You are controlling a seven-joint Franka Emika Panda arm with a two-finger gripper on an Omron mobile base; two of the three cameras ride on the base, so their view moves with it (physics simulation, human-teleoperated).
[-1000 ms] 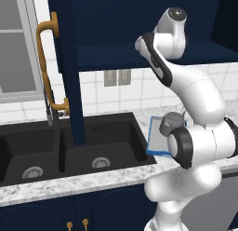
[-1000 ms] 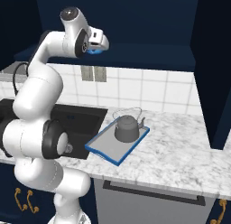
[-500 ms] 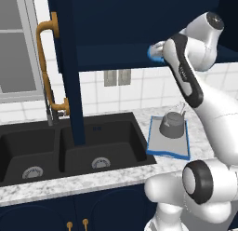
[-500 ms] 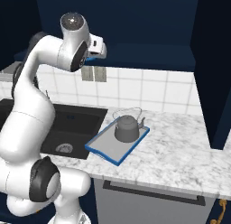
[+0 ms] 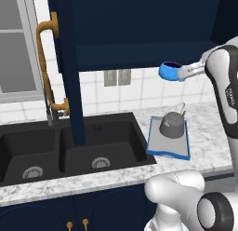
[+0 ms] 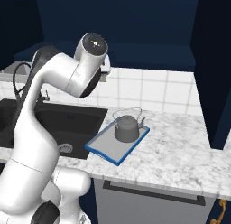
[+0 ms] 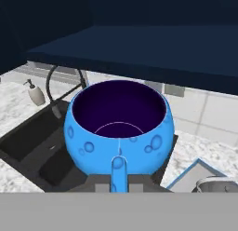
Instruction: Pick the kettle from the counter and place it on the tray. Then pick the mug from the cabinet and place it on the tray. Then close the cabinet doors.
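gripper: the gripper (image 5: 182, 72) is pinched on the mug's little handle; mug carried in the air, upright, mouth up
mug: the mug (image 5: 169, 71) hangs out in front of the cabinet (image 5: 139, 30), just below its shelf edge and clear of it; in the hand view the mug (image 7: 119, 130) sits dead ahead of the fingers, handle toward the hand
kettle: the kettle (image 5: 172, 124) already stands on the tray (image 5: 153, 139), toward its far end; wire handle up
tray: lies on the counter (image 5: 209, 146) just right of the sink (image 5: 69, 151); long axis runs roughly away from the robot; bare grey patch on the near half
key relation: tray lies below the mug and a little farther from the robot; free spot is in front of the kettle, so I judge the move is mainly down, with a slight reach forward
risk: the mug could knock the kettle's handle if lowered too far back
doors: the cabinet door (image 5: 69, 67) stands open; not yet shut
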